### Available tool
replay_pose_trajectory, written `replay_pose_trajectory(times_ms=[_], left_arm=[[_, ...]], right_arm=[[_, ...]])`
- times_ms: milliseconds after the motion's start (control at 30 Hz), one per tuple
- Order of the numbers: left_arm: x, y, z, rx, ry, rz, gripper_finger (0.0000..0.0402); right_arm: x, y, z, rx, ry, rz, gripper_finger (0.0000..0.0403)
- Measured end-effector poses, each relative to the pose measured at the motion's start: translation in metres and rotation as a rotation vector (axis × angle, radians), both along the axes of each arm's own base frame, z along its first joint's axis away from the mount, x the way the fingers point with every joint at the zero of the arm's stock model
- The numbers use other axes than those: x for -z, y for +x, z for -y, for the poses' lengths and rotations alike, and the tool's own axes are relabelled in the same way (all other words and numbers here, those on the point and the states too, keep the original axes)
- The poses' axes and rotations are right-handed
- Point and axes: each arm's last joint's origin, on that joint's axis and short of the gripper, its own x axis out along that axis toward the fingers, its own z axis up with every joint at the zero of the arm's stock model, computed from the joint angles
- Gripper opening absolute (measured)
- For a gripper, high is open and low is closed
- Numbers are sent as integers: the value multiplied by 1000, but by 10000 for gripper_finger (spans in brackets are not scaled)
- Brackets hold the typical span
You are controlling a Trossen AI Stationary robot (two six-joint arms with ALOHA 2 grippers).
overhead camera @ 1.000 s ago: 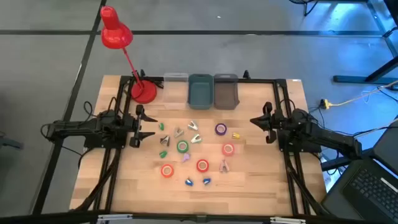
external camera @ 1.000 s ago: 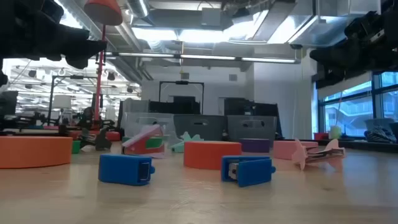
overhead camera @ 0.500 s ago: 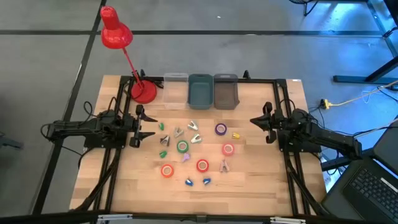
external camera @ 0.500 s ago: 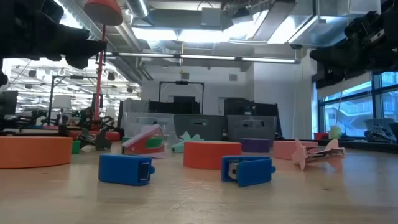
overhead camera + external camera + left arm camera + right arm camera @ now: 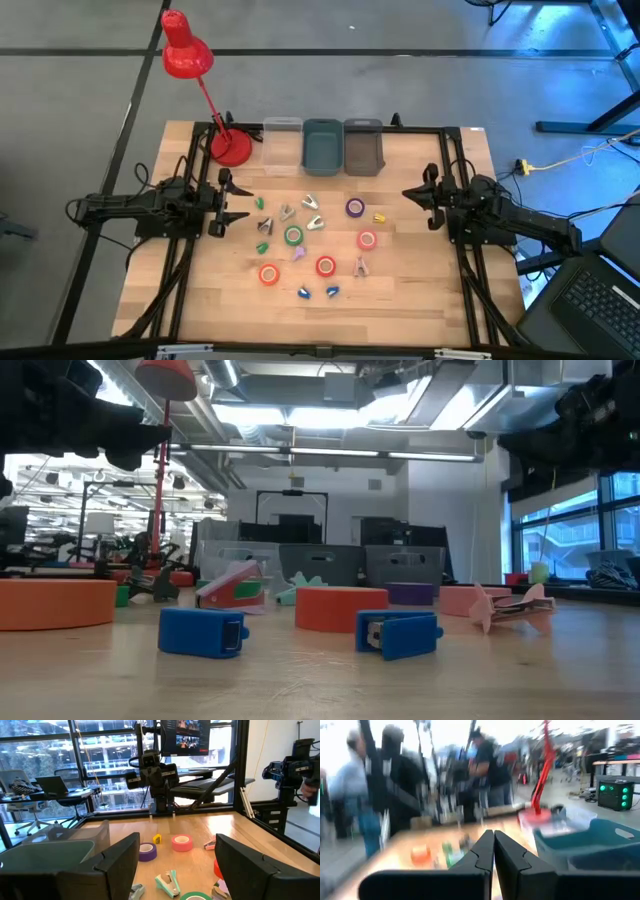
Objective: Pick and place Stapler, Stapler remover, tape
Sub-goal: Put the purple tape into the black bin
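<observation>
High view, arms: the left gripper (image 5: 238, 201) waited at centre left with fingers spread; the right gripper (image 5: 410, 204) waited at centre right, its spread unreadable here. Both faced the clutter, likely parked ready to reach in.
High view, tape: the purple ring (image 5: 355, 208), green ring (image 5: 293, 236) and three red-orange rings (image 5: 325, 266) lay flat mid-frame, between the grippers, untouched.
High view, staplers: small blue blocks (image 5: 304, 293) sat low in the cluster; pale clawed pieces (image 5: 309, 202) near its top looked like removers, too small to be sure.
High view, bins: clear bin (image 5: 283, 146), teal bin (image 5: 323, 146) and grey bin (image 5: 363, 146) stood in a row at upper centre of the table (image 5: 440, 300), beside the red lamp (image 5: 185, 50); nothing showed inside, so sorting seemed not yet begun.
Low view: two blue blocks (image 5: 201, 631) stood in front, an orange ring (image 5: 341, 608) behind them, bins at the back.
Left wrist view: fingers (image 5: 122, 857) stood wide with nothing between; purple ring (image 5: 147, 851) and pink ring (image 5: 181, 842) lay beyond.
Right wrist view: fingers (image 5: 485, 851) were pressed together, holding nothing; the teal bin (image 5: 590, 842) sat at right.
</observation>
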Motion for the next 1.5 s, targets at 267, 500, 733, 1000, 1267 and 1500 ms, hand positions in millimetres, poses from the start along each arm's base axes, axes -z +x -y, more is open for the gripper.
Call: replay_pose_trajectory(times_ms=[267, 500, 733, 1000, 1267, 1500], left_arm=[[0, 0, 0, 0, 0, 0, 248], [0, 0, 0, 0, 0, 0, 248], [0, 0, 0, -1, 0, 0, 248], [0, 0, 0, -2, 0, 0, 248], [0, 0, 0, -3, 0, 0, 248], [0, 0, 0, -4, 0, 0, 248]], right_arm=[[-38, -19, 11, 259, 726, 682, 17], [-55, -28, 9, 214, 709, 824, 16], [-103, 1, -2, -100, 610, 171, 16], [-122, 81, 3, -66, 486, -524, 16], [-71, 144, 14, 68, 509, -1001, 16], [-49, 183, 18, -41, 456, -1105, 47]])
